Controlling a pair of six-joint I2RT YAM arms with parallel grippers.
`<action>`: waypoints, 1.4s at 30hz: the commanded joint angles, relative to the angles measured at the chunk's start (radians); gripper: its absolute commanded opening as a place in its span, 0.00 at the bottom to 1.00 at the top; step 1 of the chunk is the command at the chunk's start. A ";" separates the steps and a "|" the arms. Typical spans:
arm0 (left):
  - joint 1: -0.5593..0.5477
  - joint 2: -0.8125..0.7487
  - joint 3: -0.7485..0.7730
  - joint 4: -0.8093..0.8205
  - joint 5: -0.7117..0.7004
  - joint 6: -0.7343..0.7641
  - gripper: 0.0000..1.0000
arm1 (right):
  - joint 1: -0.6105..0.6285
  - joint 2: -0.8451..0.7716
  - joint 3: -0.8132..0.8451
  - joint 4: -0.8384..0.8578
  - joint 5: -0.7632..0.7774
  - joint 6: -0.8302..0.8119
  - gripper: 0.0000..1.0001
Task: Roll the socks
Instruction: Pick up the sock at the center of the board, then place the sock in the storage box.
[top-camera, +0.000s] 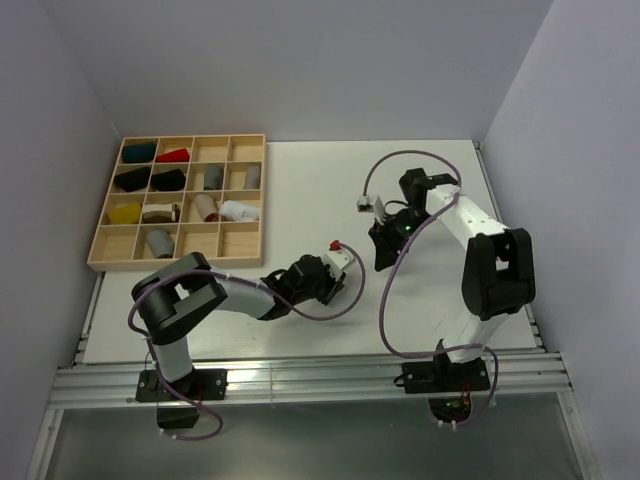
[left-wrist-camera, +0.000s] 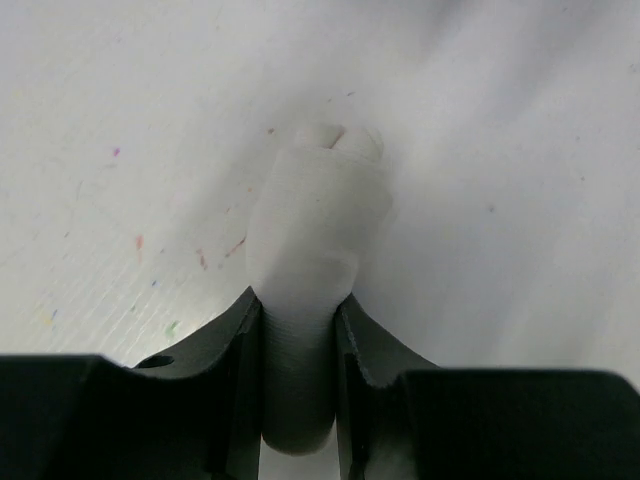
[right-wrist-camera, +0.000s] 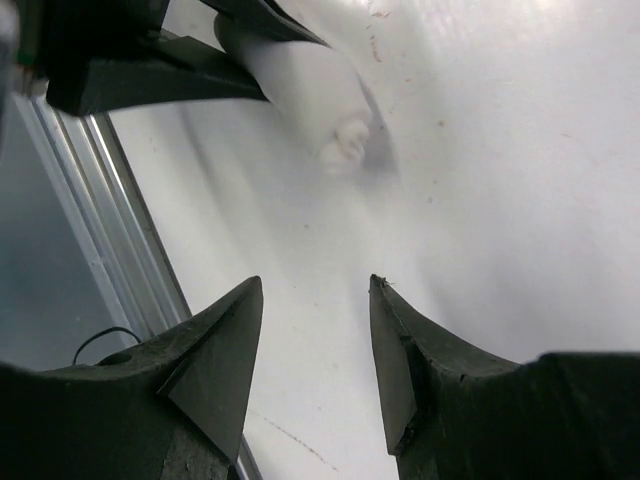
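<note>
A white sock (left-wrist-camera: 315, 235), rolled into a short cylinder, lies on the white table, and my left gripper (left-wrist-camera: 300, 300) is shut on its near end. The right wrist view shows the same roll (right-wrist-camera: 310, 85) at the top, gripped between the left arm's dark fingers (right-wrist-camera: 150, 75). My right gripper (right-wrist-camera: 315, 285) hangs open over bare table a short way from the roll, with nothing between its fingers. From above, the left gripper (top-camera: 330, 283) and right gripper (top-camera: 381, 258) sit close together at mid-table, and the roll itself is hidden there.
A wooden compartment tray (top-camera: 264, 200) at the back left holds small rolled bundles in black, red, yellow, grey and white. The metal rail (right-wrist-camera: 110, 230) along the table's near edge runs well clear of my right gripper. Purple cables loop off both arms.
</note>
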 joint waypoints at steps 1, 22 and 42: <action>0.022 -0.078 -0.033 -0.107 -0.004 -0.054 0.00 | -0.041 -0.088 0.051 -0.056 -0.059 0.012 0.54; 0.388 -0.709 -0.063 -0.834 -0.642 -0.610 0.00 | -0.093 -0.113 0.197 -0.033 -0.016 0.121 0.53; 0.725 -0.443 0.088 -0.885 -0.720 -0.544 0.00 | -0.093 -0.120 0.136 -0.001 -0.004 0.095 0.51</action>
